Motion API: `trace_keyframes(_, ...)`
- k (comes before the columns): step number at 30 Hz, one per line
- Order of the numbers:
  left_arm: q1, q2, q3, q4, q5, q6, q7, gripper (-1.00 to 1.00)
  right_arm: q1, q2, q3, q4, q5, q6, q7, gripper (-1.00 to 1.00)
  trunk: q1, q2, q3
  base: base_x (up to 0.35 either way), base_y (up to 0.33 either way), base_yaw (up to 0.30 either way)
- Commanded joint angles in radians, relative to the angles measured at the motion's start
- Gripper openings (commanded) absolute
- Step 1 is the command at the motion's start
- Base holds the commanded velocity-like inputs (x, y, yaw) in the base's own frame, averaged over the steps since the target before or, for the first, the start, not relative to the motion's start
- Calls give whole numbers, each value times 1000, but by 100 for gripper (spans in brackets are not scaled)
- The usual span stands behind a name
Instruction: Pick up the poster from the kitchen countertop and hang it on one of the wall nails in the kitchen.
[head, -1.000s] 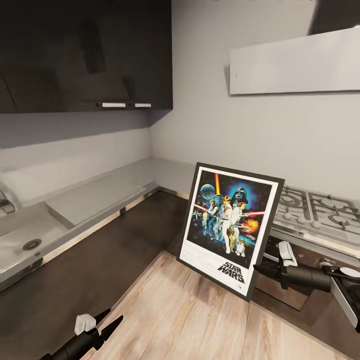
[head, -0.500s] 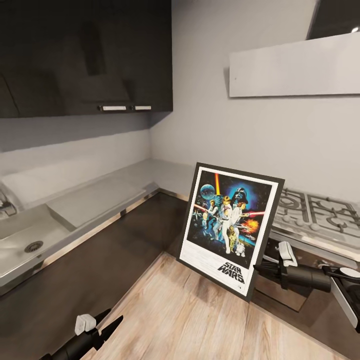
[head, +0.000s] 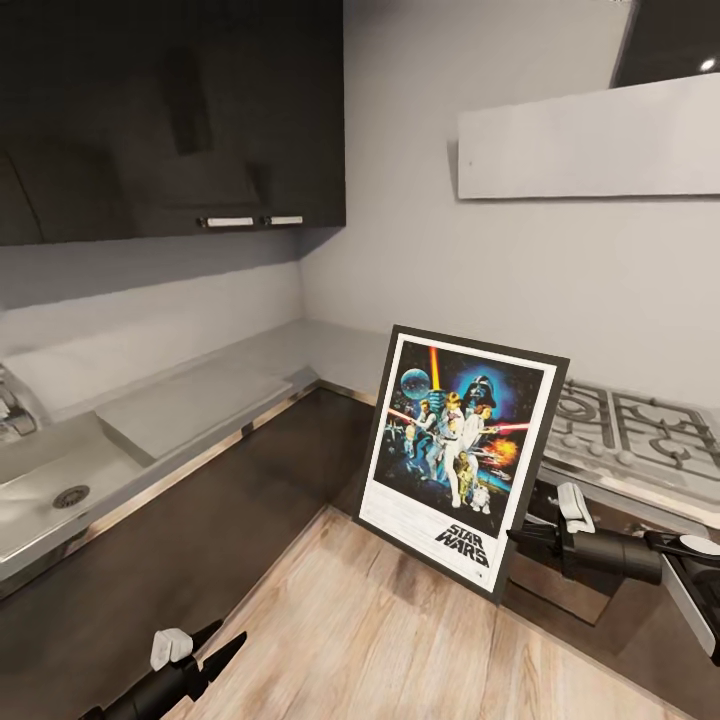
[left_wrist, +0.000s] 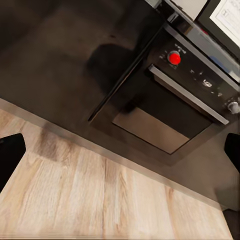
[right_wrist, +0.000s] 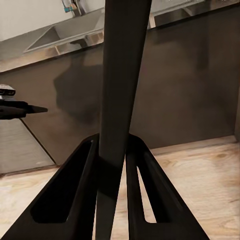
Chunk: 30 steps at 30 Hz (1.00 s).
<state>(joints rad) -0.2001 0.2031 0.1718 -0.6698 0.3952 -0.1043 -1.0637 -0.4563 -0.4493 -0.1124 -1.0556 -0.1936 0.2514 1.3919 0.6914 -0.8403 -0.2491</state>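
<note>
Change: the head view has drifted a little, so the sink and counter sit slightly lower than before; the poster and both arms keep their places in the picture.
Counter (head: 300, 345): pale grey L-shape beyond and left of the right tool, its left end cut off by the picture edge.
Sink (head: 60, 480): inset steel, far left of the right tool; the tap is half cropped.
Hob (head: 630, 430): grey grates just behind the right tool, partly hidden by the poster's edge.
Poster (head: 458, 455): held off the counter, upright with a slight tilt, over the wooden floor (head: 400, 640); its lower right edge is in the right tool.
Right tool (head: 520, 537): closed narrow on the poster's frame edge; the wrist view shows the frame edge-on between both fingers (right_wrist: 75, 200).
Left tool (head: 205, 645): low, well left of the poster, fingers spread wide, holding nothing.
Wall nail: a tiny dot on the white wall panel, too small to be sure of.
</note>
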Motion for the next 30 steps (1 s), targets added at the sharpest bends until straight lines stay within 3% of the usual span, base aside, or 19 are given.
trace_keyframes(1, -1, 0, 0, 1, 1, -6, -2, 100, -1, 0, 0, 0, -5, 16, 7, -100, -4, 6, 2, 0, 0, 0)
trace_keyframes(30, -1, 0, 0, 1, 1, 0, -2, 100, -1, 0, 0, 1, -4, 16, 7, -100, -115, 209, 93, 0, 0, 0)
